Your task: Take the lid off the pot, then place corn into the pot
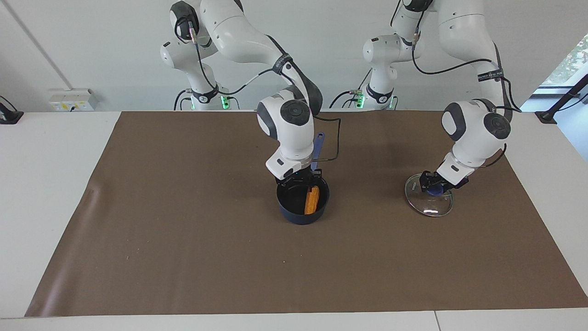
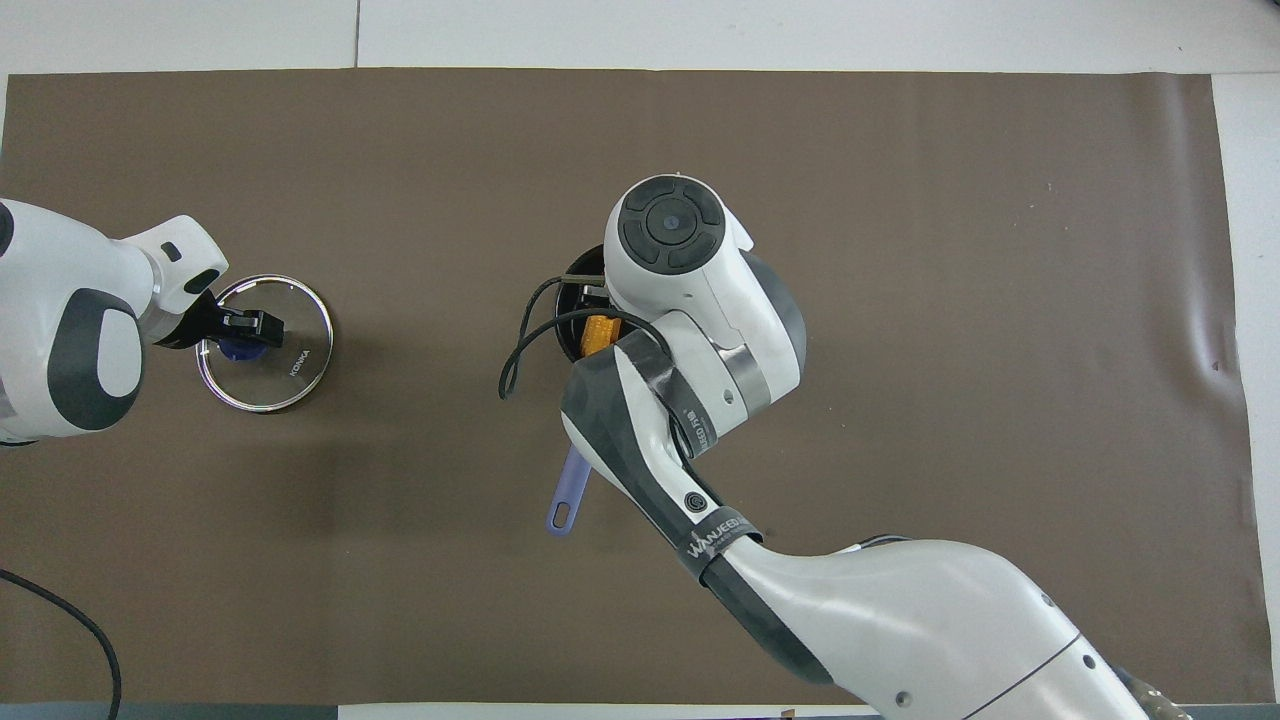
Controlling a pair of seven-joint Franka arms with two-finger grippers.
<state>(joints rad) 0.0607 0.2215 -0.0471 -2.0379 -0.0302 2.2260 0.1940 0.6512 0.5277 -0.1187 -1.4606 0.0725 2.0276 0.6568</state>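
Observation:
The navy pot (image 1: 297, 216) stands mid-table, its blue handle (image 1: 318, 148) pointing toward the robots. The orange-yellow corn (image 1: 312, 200) lies inside it, leaning on the wall. My right gripper (image 1: 299, 180) hangs just above the pot's rim, open, with the corn off to one side of its fingers. In the overhead view my right wrist covers most of the pot; only the corn (image 2: 598, 335) and the handle (image 2: 568, 492) show. The glass lid (image 1: 427, 206) rests flat on the mat toward the left arm's end. My left gripper (image 1: 435, 186) is shut on its blue knob (image 2: 238, 351).
A brown mat (image 1: 183, 257) covers the table, with white tabletop (image 1: 50, 184) around it. A black cable (image 2: 520, 345) loops from my right wrist beside the pot.

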